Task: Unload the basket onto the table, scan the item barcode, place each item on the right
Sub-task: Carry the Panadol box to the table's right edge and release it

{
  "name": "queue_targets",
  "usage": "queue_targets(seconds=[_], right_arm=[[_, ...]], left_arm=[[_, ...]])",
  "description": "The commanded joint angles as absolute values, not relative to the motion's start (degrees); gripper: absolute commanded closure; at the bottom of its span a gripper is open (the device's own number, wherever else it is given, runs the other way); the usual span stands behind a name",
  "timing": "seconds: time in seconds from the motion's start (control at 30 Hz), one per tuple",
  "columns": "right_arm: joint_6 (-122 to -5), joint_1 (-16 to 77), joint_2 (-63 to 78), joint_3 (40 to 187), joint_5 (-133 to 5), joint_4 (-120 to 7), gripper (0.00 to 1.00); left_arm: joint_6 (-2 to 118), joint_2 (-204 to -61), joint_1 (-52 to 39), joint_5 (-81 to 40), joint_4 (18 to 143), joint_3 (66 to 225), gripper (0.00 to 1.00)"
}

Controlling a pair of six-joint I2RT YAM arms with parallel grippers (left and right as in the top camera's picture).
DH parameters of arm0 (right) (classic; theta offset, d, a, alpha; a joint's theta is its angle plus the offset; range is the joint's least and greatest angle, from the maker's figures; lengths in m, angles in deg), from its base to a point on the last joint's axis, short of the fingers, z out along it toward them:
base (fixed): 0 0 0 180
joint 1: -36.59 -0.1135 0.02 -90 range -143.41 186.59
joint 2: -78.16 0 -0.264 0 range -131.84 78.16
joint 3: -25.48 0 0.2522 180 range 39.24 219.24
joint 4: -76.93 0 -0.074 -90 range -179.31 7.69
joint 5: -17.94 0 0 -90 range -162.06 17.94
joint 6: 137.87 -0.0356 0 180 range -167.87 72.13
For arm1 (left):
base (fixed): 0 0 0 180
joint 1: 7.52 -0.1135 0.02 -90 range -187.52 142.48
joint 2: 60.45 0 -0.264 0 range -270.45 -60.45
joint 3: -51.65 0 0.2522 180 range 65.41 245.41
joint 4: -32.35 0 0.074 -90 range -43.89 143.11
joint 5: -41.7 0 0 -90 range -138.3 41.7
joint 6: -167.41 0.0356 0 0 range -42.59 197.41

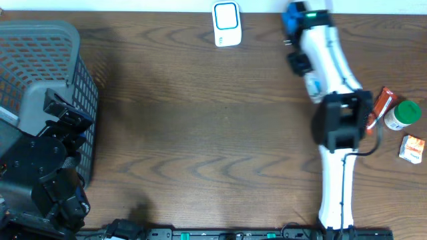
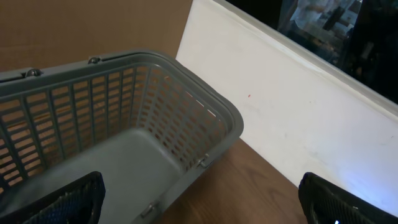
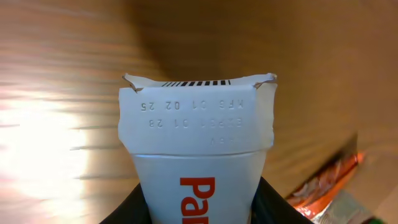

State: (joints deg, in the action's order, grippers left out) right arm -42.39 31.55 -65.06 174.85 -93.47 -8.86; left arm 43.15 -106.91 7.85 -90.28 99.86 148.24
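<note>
A white carton (image 3: 198,143) with red lettering is the item, and my right gripper (image 3: 202,211) is shut on its body. Its folded end faces the camera, with embossed date codes on it and a strip of barcode (image 3: 193,82) along the top edge. Seen from overhead, the carton (image 1: 312,85) hangs under the right arm over the table's back right. The white scanner (image 1: 227,25) stands at the back edge, left of it. My left gripper (image 2: 202,205) is open and empty, at the rim of the grey basket (image 2: 186,81).
The grey mesh basket (image 1: 47,40) fills the left side. At the right edge lie an orange packet (image 1: 381,107), a green-capped bottle (image 1: 403,115) and a small orange-and-white box (image 1: 413,148). A white board (image 2: 292,106) stands behind the table.
</note>
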Motion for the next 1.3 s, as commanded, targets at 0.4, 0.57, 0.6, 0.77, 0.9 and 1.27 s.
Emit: queue_targets(seconds=[0.4, 0.57, 0.6, 0.77, 0.9, 1.27], right_arm=[[-52.95, 53.21, -62.13, 171.99, -80.07, -5.67, 0.04], [-53.54, 54.11, -52.93, 171.99, -72.99, -5.83, 0.02], [-53.38, 54.02, -50.72, 171.99, -70.48, -5.85, 0.02], [-53.43, 52.91, -36.73, 171.99, -51.90, -1.37, 0.01], [-53.41, 51.86, -28.67, 171.99, -47.07, 5.23, 0.01], [-52.07, 48.49, -8.21, 171.77, -45.65, 7.99, 0.01]], left_arm=[[43.92, -106.91, 7.50, -91.00, 99.89, 148.08, 0.00], [43.92, -106.91, 7.50, -91.00, 99.89, 148.08, 0.00], [43.92, -106.91, 7.50, -91.00, 99.89, 148.08, 0.00], [43.92, -106.91, 7.50, -91.00, 99.89, 148.08, 0.00], [43.92, -106.91, 7.50, -91.00, 99.89, 148.08, 0.00], [43.92, -106.91, 7.50, -91.00, 99.89, 148.08, 0.00]])
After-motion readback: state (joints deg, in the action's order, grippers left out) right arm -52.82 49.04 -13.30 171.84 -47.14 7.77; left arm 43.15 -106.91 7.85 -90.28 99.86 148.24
